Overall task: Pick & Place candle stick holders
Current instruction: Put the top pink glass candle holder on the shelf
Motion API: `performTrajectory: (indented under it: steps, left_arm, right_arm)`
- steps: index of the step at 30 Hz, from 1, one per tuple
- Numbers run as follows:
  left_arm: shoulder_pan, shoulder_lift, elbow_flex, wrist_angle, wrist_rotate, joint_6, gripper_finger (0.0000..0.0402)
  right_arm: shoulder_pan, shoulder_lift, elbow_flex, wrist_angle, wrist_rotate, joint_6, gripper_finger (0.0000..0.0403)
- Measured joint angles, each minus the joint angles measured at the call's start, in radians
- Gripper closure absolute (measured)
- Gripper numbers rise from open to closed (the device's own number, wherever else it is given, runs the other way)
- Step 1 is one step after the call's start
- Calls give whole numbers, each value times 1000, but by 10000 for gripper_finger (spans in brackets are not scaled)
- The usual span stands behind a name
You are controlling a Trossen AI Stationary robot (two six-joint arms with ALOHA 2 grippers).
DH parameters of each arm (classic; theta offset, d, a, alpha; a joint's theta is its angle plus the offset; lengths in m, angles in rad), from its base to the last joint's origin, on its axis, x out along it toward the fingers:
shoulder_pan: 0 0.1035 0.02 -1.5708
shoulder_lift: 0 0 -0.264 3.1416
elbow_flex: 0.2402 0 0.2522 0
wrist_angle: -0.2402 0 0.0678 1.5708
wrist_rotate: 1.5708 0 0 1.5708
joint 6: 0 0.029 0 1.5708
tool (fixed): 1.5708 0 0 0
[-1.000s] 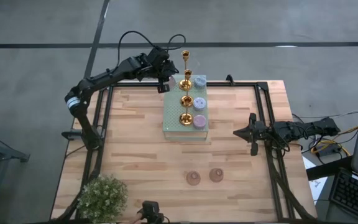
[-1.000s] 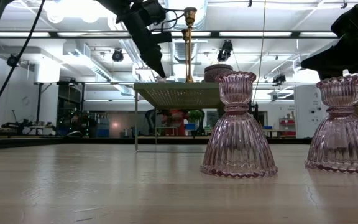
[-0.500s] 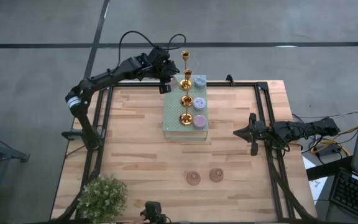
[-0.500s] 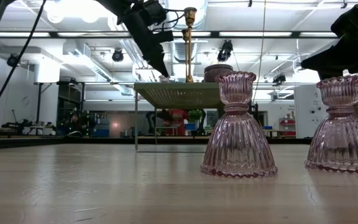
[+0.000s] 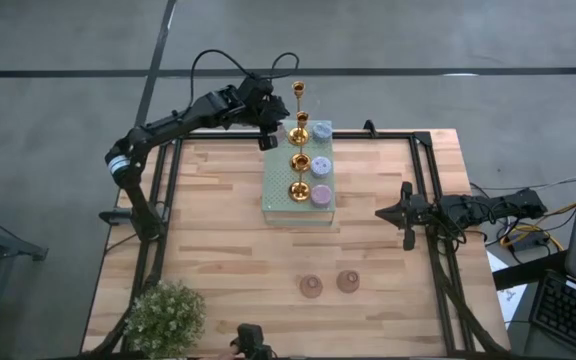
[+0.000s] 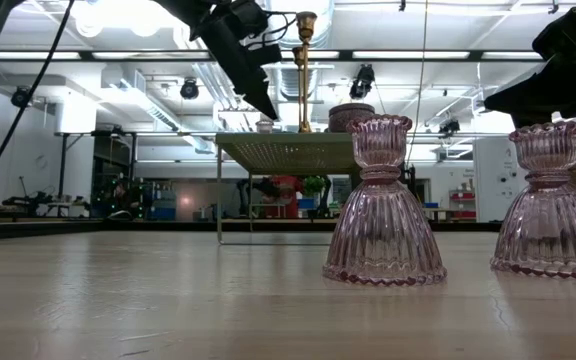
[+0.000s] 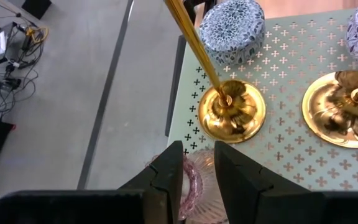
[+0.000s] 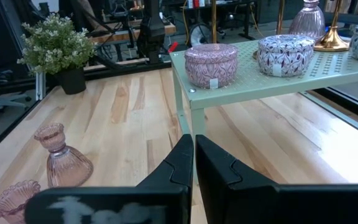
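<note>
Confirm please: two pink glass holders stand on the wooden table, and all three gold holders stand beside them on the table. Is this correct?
Not quite. The two pink glass holders do stand on the wooden table, but the three gold holders are not beside them; they stand up on the pale green perforated block at the table's far side. The high view shows this.

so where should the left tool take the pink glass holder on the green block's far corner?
By the narrow neck of the pink holder, from above: its ribbed skirt flares wide, and the gold holder stands close beside it. The left tool already straddles it, open.
</note>
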Motion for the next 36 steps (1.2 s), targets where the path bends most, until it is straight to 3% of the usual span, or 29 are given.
performTrajectory:
  steps: [15, 21, 27, 36]
  left_arm:
    - [1, -69, 0, -15, -31, 9, 307]
    - [18, -87, -2, -95, -209, -9, 308]
    - [26, -81, -91, -91, -229, -15, 320]
    - [28, -79, -219, 92, -232, 12, 323]
  right_arm:
    - [0, 0, 0, 0, 0, 0, 390]
    - [0, 0, 0, 0, 0, 0, 390]
    - [0, 0, 0, 0, 0, 0, 390]
    - [0, 0, 0, 0, 0, 0, 390]
